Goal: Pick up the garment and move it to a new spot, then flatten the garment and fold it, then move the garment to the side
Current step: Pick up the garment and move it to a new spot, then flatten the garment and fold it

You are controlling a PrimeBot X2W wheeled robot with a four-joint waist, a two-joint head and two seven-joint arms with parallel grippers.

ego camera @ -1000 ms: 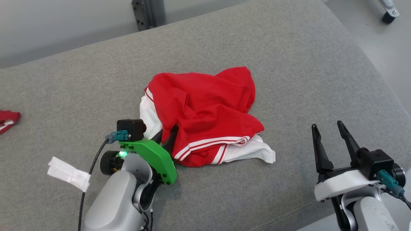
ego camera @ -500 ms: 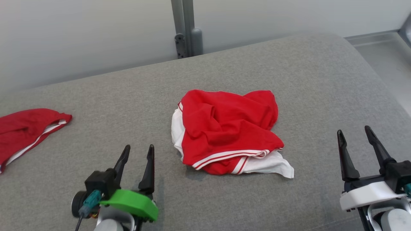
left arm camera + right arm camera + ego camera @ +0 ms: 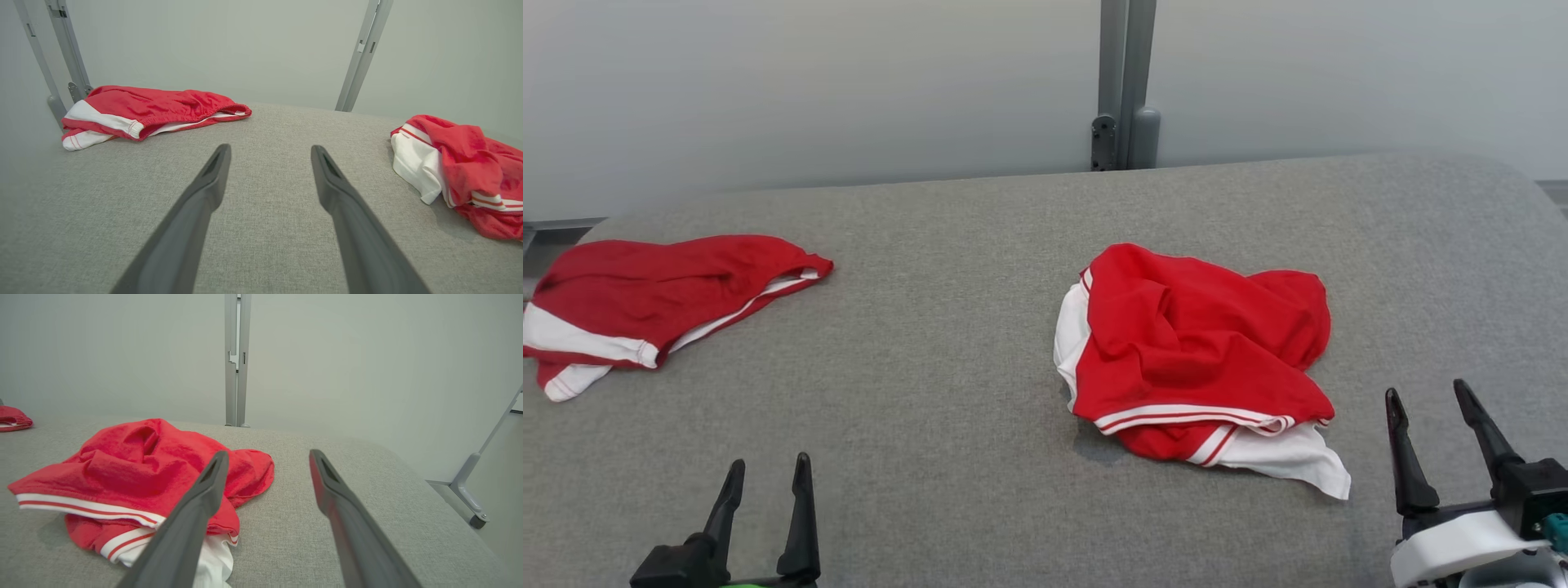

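Where the head view is read from its left edge, a second garment [image 3: 662, 298], red with white trim, lies fairly flat at the far left of the grey fabric-covered worktop [image 3: 947, 327], towards its rear edge.

Left end effector [image 3: 769, 461]: at the lower left, over the near part of the worktop. Both dark fingers point away from the robot towards the rear wall. They stand parted with a clear gap, nothing between them and no cloth in contact. Its wrist view shows bare grey fabric between the fingers, the second garment ahead to the left and the other cloth off to the right.

The garment [image 3: 1201, 343], red with white panels and striped trim, lies crumpled in a loose heap right of centre on the worktop, a white corner trailing towards the near right. It is well apart from the second garment and from the left end effector.

Right end effector [image 3: 1425, 389]: at the lower right, near the garment's white corner but apart from it. Its fingers point away from the robot, leaning slightly left, spread apart and empty. In its wrist view one finger crosses in front of the garment's near edge.

A grey metal post [image 3: 1123, 82] stands behind the worktop against a pale wall.
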